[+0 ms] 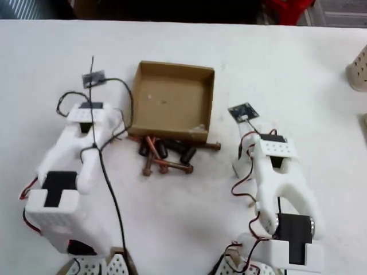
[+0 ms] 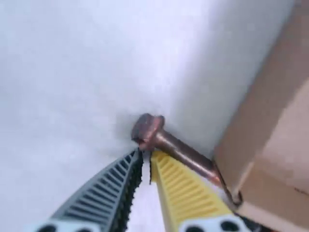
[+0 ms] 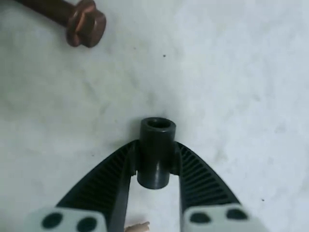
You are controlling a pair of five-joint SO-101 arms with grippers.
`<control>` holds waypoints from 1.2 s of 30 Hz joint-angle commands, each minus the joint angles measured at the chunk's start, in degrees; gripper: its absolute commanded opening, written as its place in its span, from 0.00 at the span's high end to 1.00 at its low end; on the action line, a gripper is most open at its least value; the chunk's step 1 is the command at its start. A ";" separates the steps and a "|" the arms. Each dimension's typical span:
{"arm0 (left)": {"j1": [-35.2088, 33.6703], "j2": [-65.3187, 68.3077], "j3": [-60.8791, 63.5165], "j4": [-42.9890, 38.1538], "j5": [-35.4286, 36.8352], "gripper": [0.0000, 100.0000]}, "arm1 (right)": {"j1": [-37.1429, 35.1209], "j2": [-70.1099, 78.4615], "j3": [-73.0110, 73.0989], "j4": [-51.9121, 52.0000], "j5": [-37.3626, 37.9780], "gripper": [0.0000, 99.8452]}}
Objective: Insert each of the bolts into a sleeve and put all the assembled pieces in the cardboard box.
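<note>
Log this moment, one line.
left gripper shut beside copper bolt | right gripper holding black cylindrical sleeve | brown cardboard box empty

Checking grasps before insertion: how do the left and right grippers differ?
Left gripper holds nothing, jaws almost closed; right gripper is clamped on a black sleeve. Left gripper has one grey, one yellow jaw; right gripper's are both black. Left gripper's tips sit beside a copper bolt; another bolt lies apart from the right gripper. Both hang over the white table.

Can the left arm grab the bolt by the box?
Probably yes: the left gripper is right at the head of the bolt, with bare table around it. Its jaws are shut, and the cardboard box crowds the shaft.
</note>
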 commanded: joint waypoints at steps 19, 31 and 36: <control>-0.04 -3.21 -8.79 7.03 8.09 0.81 | -2.33 -0.22 -1.93 0.04 0.88 0.98; -0.75 -2.77 -8.88 2.99 11.25 0.83 | -2.42 -0.22 -1.85 0.04 0.88 0.98; -0.66 -3.03 -9.41 2.81 14.33 0.83 | -2.42 -0.22 -1.85 0.31 2.46 0.98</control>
